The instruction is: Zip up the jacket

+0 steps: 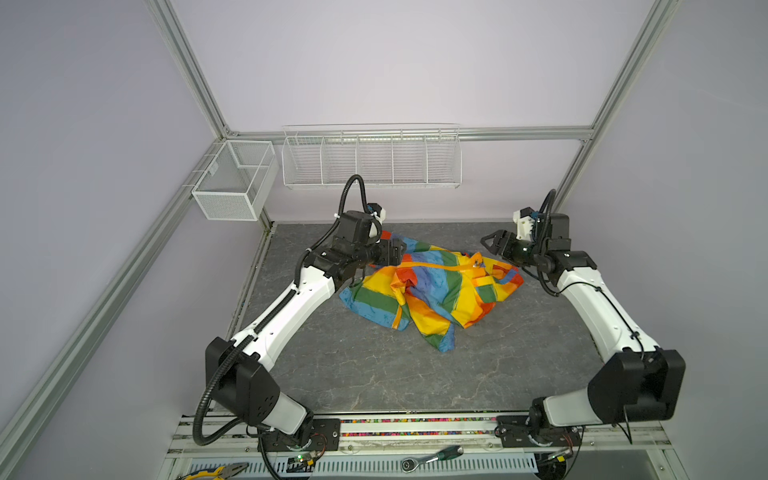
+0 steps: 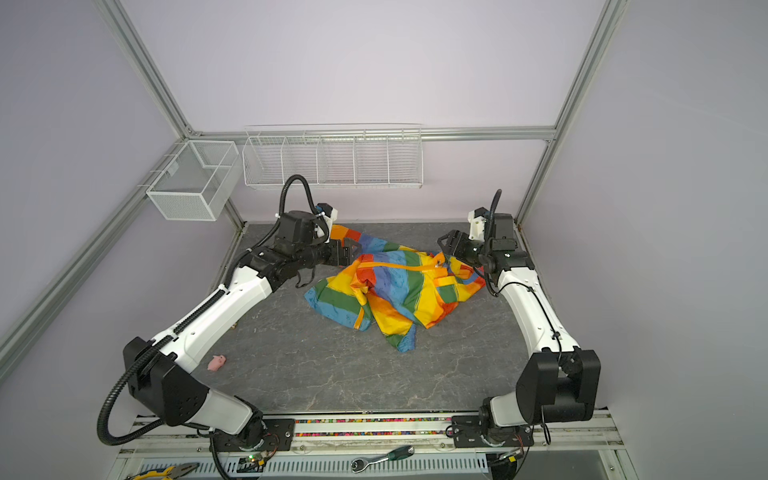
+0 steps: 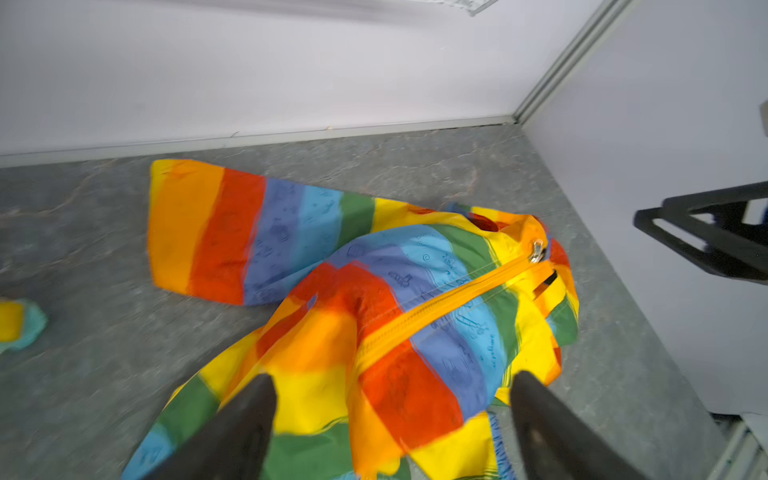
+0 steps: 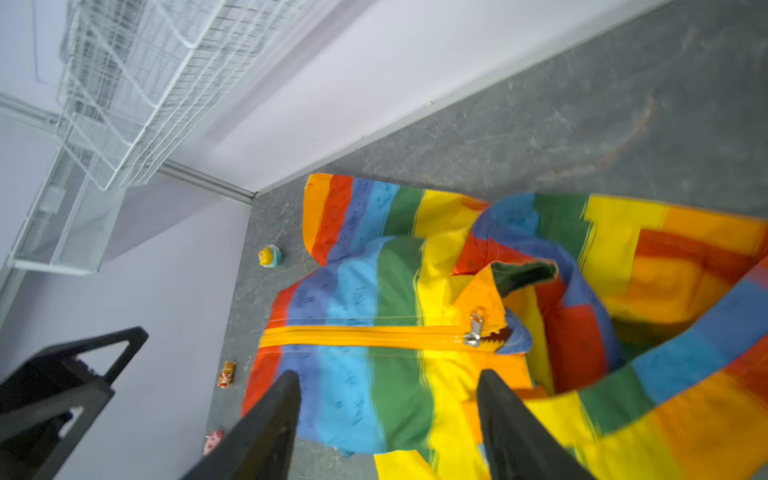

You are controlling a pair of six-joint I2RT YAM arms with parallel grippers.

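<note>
No word can be read on the jacket [image 1: 436, 291]: the small dark drawings printed on its blue stripes are too blurred to make out. It lies crumpled on the grey bench [image 1: 415, 374] in front of the right half of the wire rack [image 1: 371, 158]. The left claw [image 3: 395, 376], in front of the rack's middle, stands wide apart. Its black fingers [image 3: 249, 415] are spread over the jacket's end away from the zipper pull [image 3: 537, 251], with nothing gripped between them. Whether a tip brushes the cloth cannot be told. The right claw [image 4: 388, 374], just past the rack's right end in both top views, is likewise spread wide and holds nothing, its tips poised over the cloth beside the silver pull. The orange-yellow zipper [image 4: 361, 336] is the jacket's long line. It runs roughly parallel to the rack and is closed along its visible length, with the pull at the end nearer the rack's right end. One striped sleeve [image 3: 208, 228] lies flat, reaching toward the rack, and the rest bunches in folds on the side away from it
</note>
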